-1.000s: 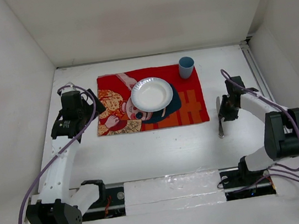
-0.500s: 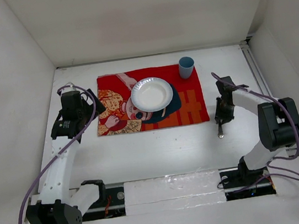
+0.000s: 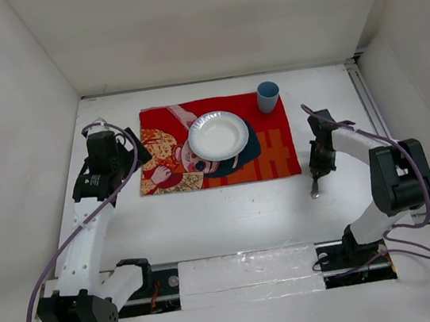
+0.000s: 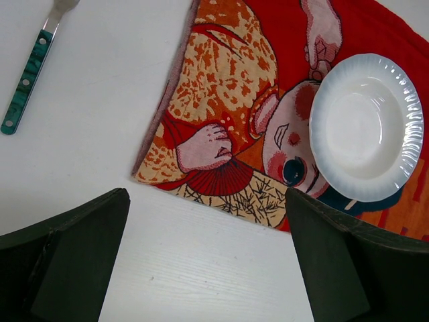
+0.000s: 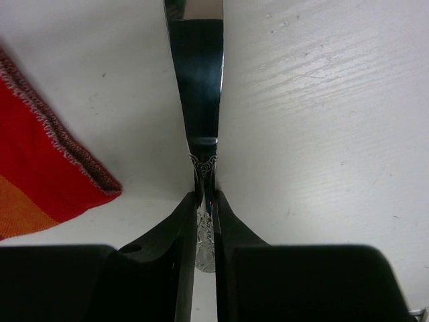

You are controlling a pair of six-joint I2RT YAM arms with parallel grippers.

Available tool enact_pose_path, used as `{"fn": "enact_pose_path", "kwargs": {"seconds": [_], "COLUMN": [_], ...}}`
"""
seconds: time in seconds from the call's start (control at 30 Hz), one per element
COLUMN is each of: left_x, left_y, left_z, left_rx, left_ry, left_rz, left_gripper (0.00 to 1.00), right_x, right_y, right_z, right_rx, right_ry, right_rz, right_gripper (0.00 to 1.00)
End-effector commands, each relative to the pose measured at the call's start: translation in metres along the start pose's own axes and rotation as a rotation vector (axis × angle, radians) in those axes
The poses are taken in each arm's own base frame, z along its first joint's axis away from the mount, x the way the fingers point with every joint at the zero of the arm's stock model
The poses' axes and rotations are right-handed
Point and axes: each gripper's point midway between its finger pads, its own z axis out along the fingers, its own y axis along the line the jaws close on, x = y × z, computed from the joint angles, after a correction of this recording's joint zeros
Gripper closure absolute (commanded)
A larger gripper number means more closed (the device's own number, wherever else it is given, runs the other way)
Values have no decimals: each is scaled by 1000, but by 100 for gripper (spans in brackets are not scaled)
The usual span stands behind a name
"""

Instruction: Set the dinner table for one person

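The white dinner table [image 3: 231,215] carries a red cartoon placemat [image 3: 270,153] with a white paper plate [image 3: 218,135] on it and a blue cup [image 3: 268,96] at its far right corner. My right gripper [image 3: 321,160] is shut on a silver knife [image 3: 314,185] just right of the placemat. In the right wrist view the gripper [image 5: 206,201] pinches the knife's ornate handle, and the blade [image 5: 198,80] lies low over the table. My left gripper [image 4: 208,201] is open and empty above the table at the placemat's [image 4: 228,100] left edge. A green-handled fork [image 4: 30,70] lies further left.
White walls close in the table at the back and on both sides. A rail runs along the right edge [image 3: 368,107]. The placemat's near right corner [image 5: 40,161] lies close to the left of the knife. The plate [image 4: 365,127] shows at the right of the left wrist view.
My right gripper has closed on the knife. The left arm has not moved.
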Motion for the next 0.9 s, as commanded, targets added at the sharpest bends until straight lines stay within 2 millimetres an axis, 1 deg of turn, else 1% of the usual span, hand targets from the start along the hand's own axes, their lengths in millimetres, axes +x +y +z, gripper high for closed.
{"fn": "enact_pose_path", "kwargs": {"seconds": [0.0,0.1,0.13,0.17,0.2,0.27,0.33,0.37,0.4,0.43,0.5,0.53,0.57,0.6,0.63,0.67,0.7,0.73,0.77,0.8,0.83,0.87], "left_x": [-16,-15,-14,-16,-16,-16,-12,-12,-12,-12,-12,-12,-12,-12,-12,-12,-12,-12,-12,-12,-12,-12], "left_y": [-7,-7,-8,-9,-9,-9,-8,-8,-8,-8,-8,-8,-8,-8,-8,-8,-8,-8,-8,-8,-8,-8], "left_z": [-9,-7,-7,-7,-7,-7,-5,-5,-5,-5,-5,-5,-5,-5,-5,-5,-5,-5,-5,-5,-5,-5], "left_rx": [35,30,38,43,43,43,38,38,38,38,38,38,38,38,38,38,38,38,38,38,38,38], "left_ry": [-52,-44,-39,-47,-47,-47,-39,-39,-39,-39,-39,-39,-39,-39,-39,-39,-39,-39,-39,-39,-39,-39], "left_rz": [5,6,6,5,5,5,6,6,6,6,6,6,6,6,6,6,6,6,6,6,6,6], "left_gripper": [0,0,0,0,0,0,0,0,0,0,0,0,0,0,0,0,0,0,0,0,0,0], "right_x": [-12,-17,-19,-17,-21,-22,-26,-32,-36,-40,-51,-50,-53,-59,-60,-62,-67,-70,-66,-65,-70,-67], "right_y": [15,11,12,10,12,11,18,20,26,27,40,47,51,54,60,62,68,70,76,82,86,91], "right_z": [-10,-18,-25,-25,-30,-37,-46,-53,-57,-62,-69,-69,-65,-70,-70,-70,-70,-69,-69,-64,-65,-64], "right_rx": [-57,-45,-50,-44,-54,-58,-74,-79,-92,-93,-112,-129,-133,-137,-151,-147,-152,-152,-161,-160,-171,-170], "right_ry": [-87,-124,-135,-125,-143,-152,-173,-186,-201,-209,-211,-195,-181,-191,-187,-180,-184,-184,-169,-155,-160,-147], "right_rz": [-2,3,4,-6,-4,-4,-28,-37,-48,-64,-96,-126,-129,-138,-149,-150,-158,-159,-174,-188,-197,-213], "right_gripper": [100,100,100,100,100,100,100,100,100,100,100,100,100,100,100,100,100,100,100,100,100,100]}}
